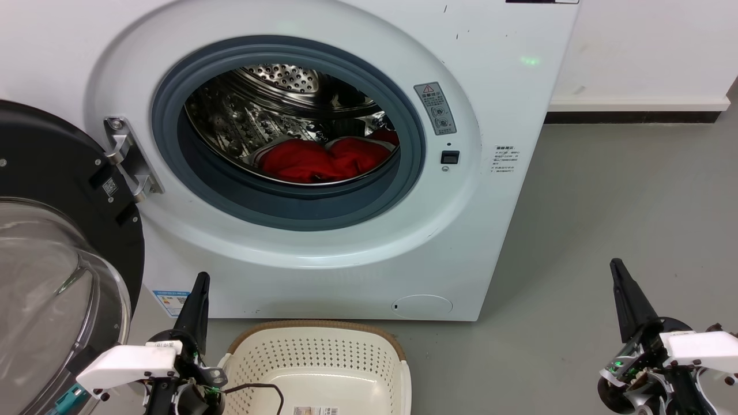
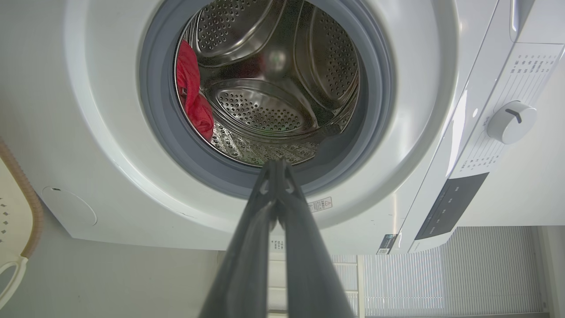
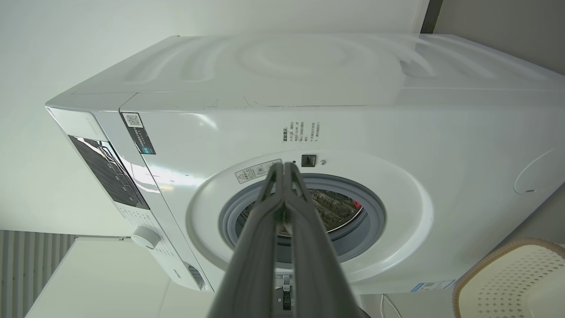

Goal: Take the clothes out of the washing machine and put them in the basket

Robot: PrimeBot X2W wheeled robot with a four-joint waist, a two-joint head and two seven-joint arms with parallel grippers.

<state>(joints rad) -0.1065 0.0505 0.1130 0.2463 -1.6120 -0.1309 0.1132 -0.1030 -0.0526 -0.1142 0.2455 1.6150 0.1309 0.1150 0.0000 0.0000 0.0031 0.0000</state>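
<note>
The white washing machine (image 1: 323, 253) stands ahead with its door swung open. Red clothes (image 1: 323, 160) with a white trim band lie at the bottom of the steel drum (image 1: 277, 92); the left wrist view shows the clothes (image 2: 190, 95) at the drum's left side. The cream basket (image 1: 317, 360) with a brown rim sits on the floor in front of the machine, nothing visible inside it. My left gripper (image 1: 200, 280) is shut and holds nothing, low beside the basket's left side. My right gripper (image 1: 616, 267) is shut and holds nothing, low at the right over the floor.
The round glass door (image 1: 52, 276) hangs open at the left, close to my left arm. A grey floor (image 1: 605, 219) stretches right of the machine up to a white wall with a dark skirting (image 1: 631, 117). A black cable (image 1: 262, 387) runs over the basket's left side.
</note>
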